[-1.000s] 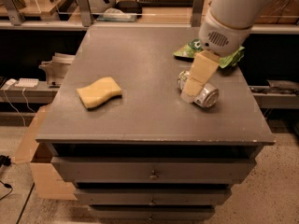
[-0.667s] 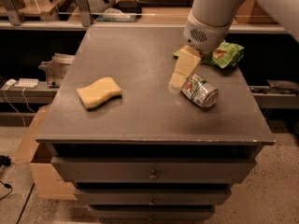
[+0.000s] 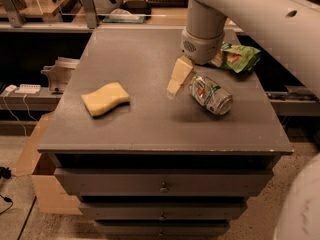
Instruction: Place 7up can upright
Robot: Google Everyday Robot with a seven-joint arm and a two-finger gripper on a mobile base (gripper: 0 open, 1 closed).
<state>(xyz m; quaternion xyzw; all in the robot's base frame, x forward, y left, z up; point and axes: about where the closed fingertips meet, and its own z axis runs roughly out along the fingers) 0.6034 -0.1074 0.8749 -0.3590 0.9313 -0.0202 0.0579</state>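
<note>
The 7up can (image 3: 210,94) is silver-white with green and red marks. It lies on its side on the grey cabinet top (image 3: 150,129), right of centre, with one shiny end facing the front right. My gripper (image 3: 175,85) hangs from the white arm (image 3: 202,31) just left of the can, low over the top. It is apart from the can and holds nothing that I can see.
A yellow sponge (image 3: 105,98) lies at the left of the top. A green snack bag (image 3: 238,57) lies at the back right, behind the can. Drawers (image 3: 162,186) are below the front edge. A cardboard box (image 3: 34,156) stands on the floor at the left.
My gripper has moved left and back, from over the can to beside it. The can lies on its side, in about the same spot as before.
</note>
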